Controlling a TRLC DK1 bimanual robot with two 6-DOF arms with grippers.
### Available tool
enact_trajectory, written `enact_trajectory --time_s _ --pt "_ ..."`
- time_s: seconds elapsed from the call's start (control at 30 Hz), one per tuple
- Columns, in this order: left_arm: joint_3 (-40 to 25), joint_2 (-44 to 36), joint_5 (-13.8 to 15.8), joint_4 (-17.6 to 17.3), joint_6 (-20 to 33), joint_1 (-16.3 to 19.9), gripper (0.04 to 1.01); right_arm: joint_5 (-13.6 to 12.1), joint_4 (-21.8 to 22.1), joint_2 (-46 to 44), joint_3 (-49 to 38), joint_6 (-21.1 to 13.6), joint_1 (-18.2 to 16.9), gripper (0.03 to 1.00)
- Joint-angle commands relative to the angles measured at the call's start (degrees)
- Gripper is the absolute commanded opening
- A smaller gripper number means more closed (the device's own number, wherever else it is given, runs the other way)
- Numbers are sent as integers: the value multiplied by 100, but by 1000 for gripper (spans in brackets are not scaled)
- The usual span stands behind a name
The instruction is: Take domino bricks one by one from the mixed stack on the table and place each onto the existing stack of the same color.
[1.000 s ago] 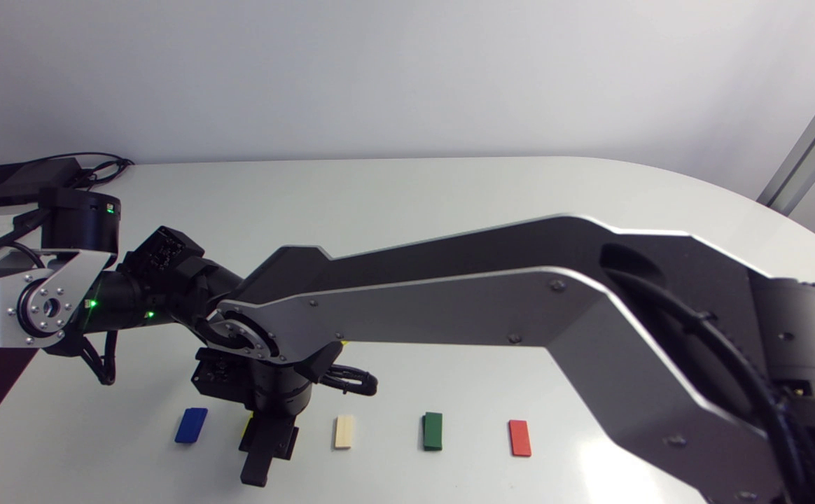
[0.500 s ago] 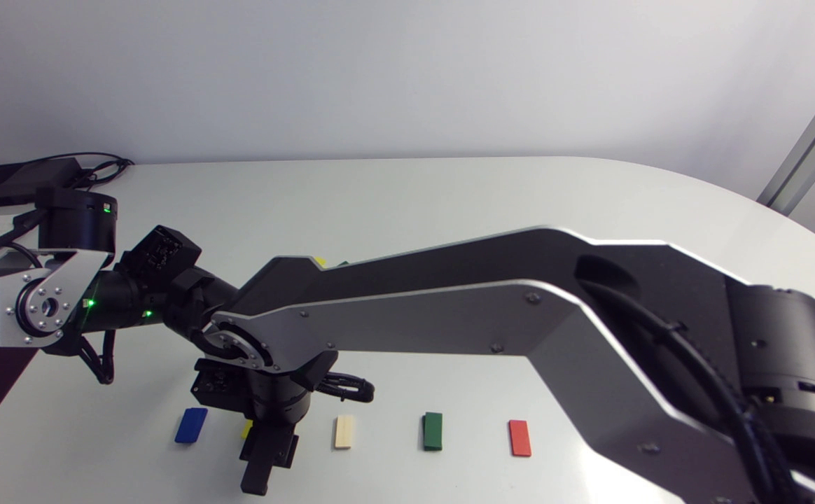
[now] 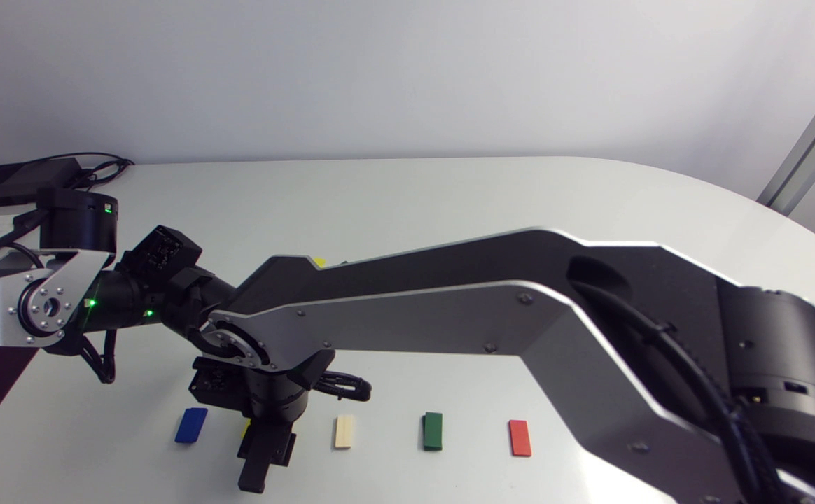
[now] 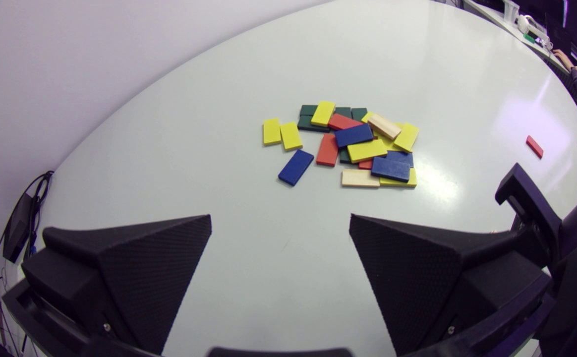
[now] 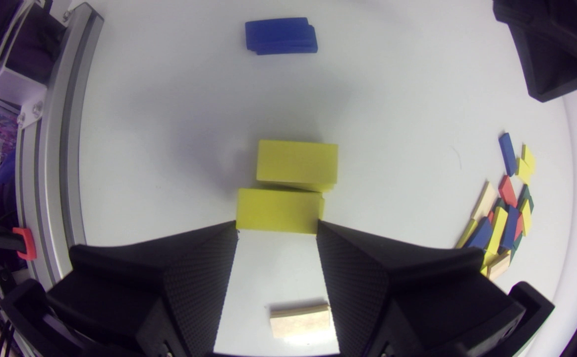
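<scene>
Right gripper is clamped on a yellow brick, one fingertip on each short end. It hangs low over the yellow stack by the table's near edge. The brick overlaps that stack's closer side, and whether the two touch is hard to tell. Nothing printed on the bricks can be made out.

Along that same near edge sits the row: blue stack, then the yellow one, cream brick, green stack, red brick. From overhead the yellow stack is almost wholly hidden behind the right gripper, with just a sliver showing beside it. In the right wrist view the cream brick lies to one side of the gripper, and the blue stack is ahead, well apart.

The right arm stretches across the table's middle and covers the mixed pile from above, with only a yellow corner peeking past the link. The left wrist view shows the pile in full, with yellow, blue, red, green and cream bricks overlapping. Left gripper hovers over bare table near the left edge, fingers spread wide, holding nothing, the pile ahead of it
</scene>
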Motion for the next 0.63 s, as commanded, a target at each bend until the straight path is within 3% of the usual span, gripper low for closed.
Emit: enact_trajectory --time_s 0.0,0.03,0.13,0.23,0.33,0.6 --pt "-67 114 8 62 -14 34 990 69 -73 194 103 83 2 375" --pt "-67 122 8 62 -14 25 990 69 -73 194 103 83 2 393" --pt "-58 114 8 62 -23 8 990 87 -73 194 85 83 -16 638" --pt "-49 114 8 62 -23 -19 990 113 -82 185 41 91 -16 687" --pt "-41 114 8 53 -32 -36 990 122 -82 176 6 91 -25 854" --pt "-58 70 8 36 -32 -36 990 183 -82 0 15 100 -25 903"
